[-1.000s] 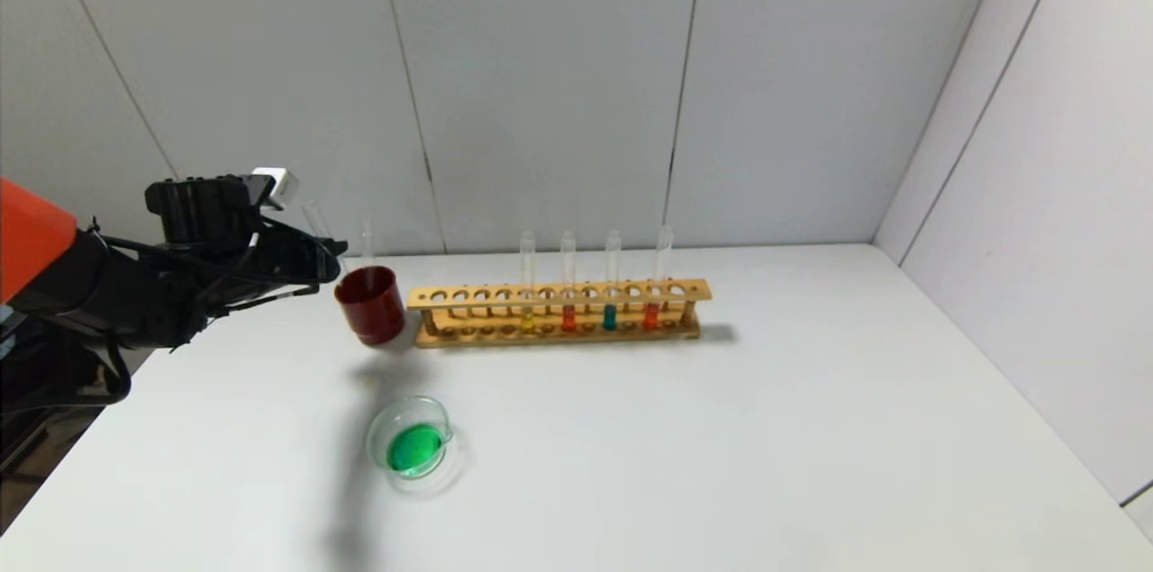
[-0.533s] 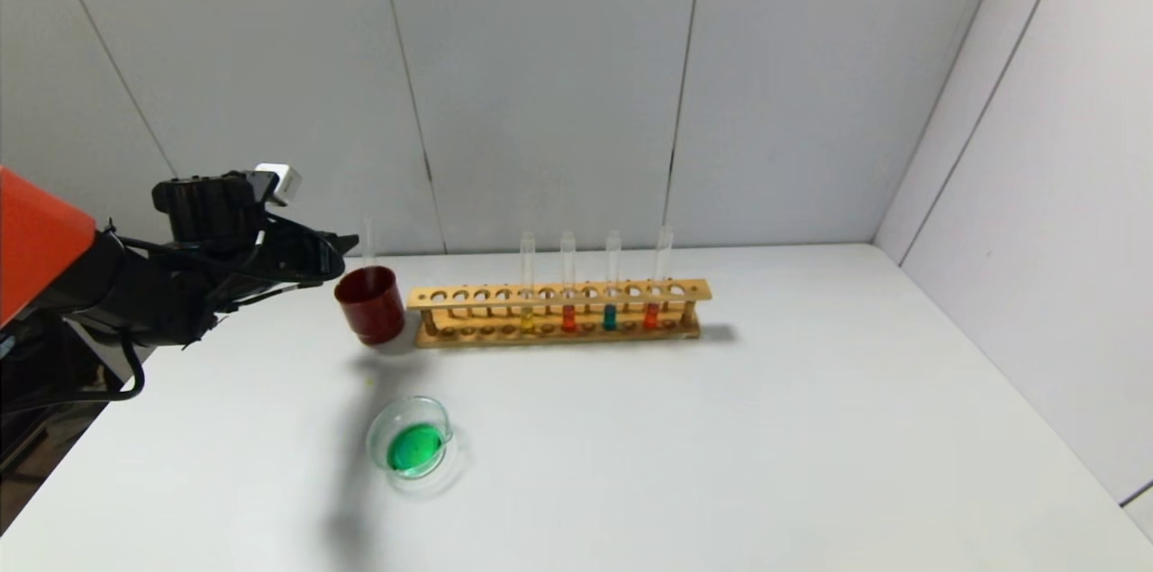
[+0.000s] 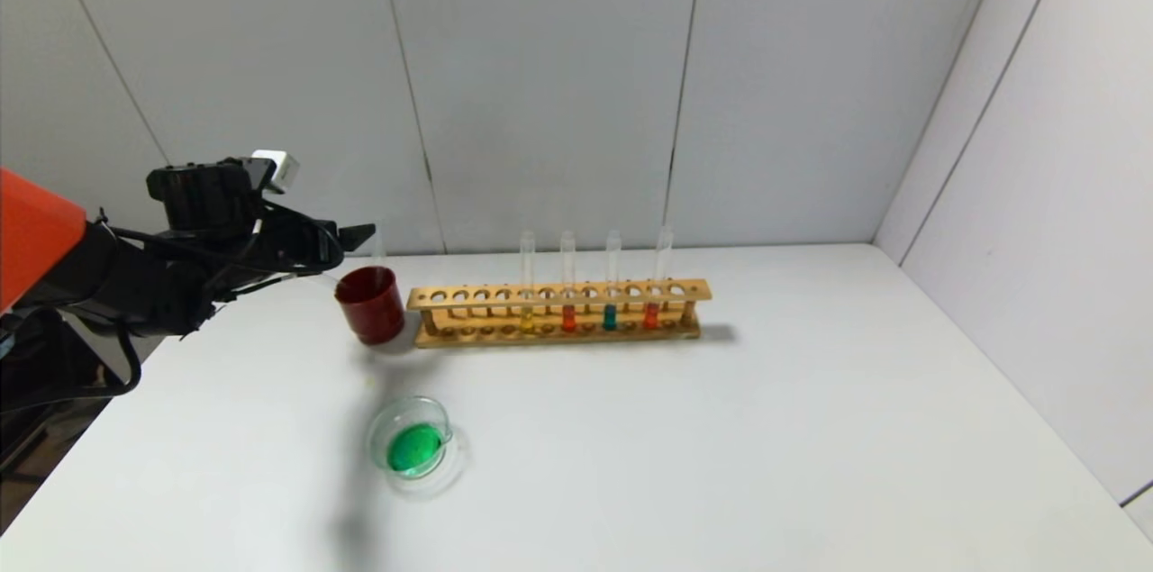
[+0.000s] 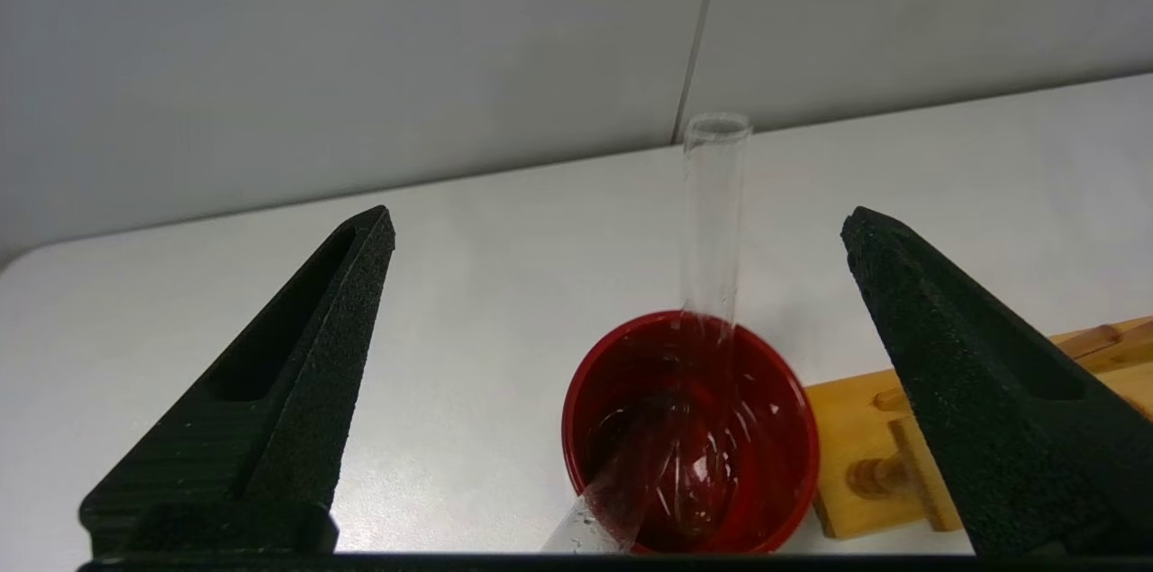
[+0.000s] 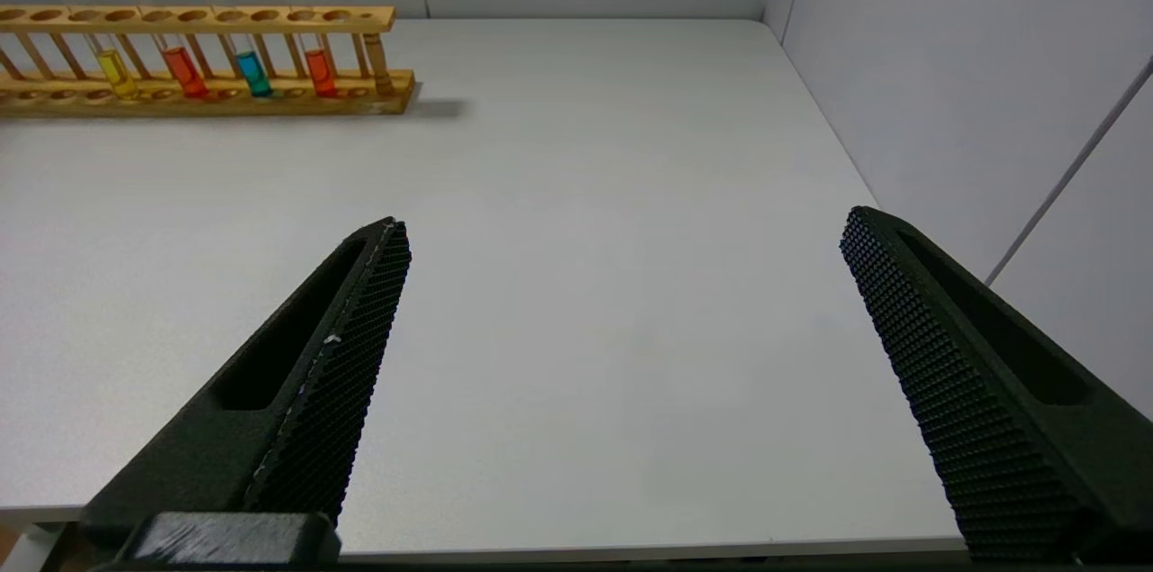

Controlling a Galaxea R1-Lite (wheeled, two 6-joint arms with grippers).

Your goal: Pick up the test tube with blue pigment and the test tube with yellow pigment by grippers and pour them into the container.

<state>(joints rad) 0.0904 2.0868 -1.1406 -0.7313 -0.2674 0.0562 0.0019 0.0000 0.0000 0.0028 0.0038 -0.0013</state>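
Note:
My left gripper point(image 3: 358, 236) hovers just above and left of the dark red cup point(image 3: 370, 306). In the left wrist view it point(image 4: 620, 216) is open and empty. Two empty clear tubes rest in the cup point(image 4: 576, 401): one upright point(image 4: 714, 221), one leaning to the left. The glass container point(image 3: 410, 444) holds green liquid on the near left of the table. A tube with teal-blue liquid point(image 3: 610, 316) and a tube with yellow liquid point(image 3: 527, 320) stand in the wooden rack point(image 3: 558, 295). My right gripper point(image 5: 621, 216) is open and empty, well above the table's near right.
Two tubes with orange-red liquid point(image 3: 568, 317) point(image 3: 650, 315) also stand in the rack, which sits right beside the red cup. Grey wall panels close the back and the right side. The white table point(image 3: 766, 446) spreads to the right.
My left gripper has moved right and slightly up, towards the red cup. The clear tube that showed at its fingers a second ago no longer shows there.

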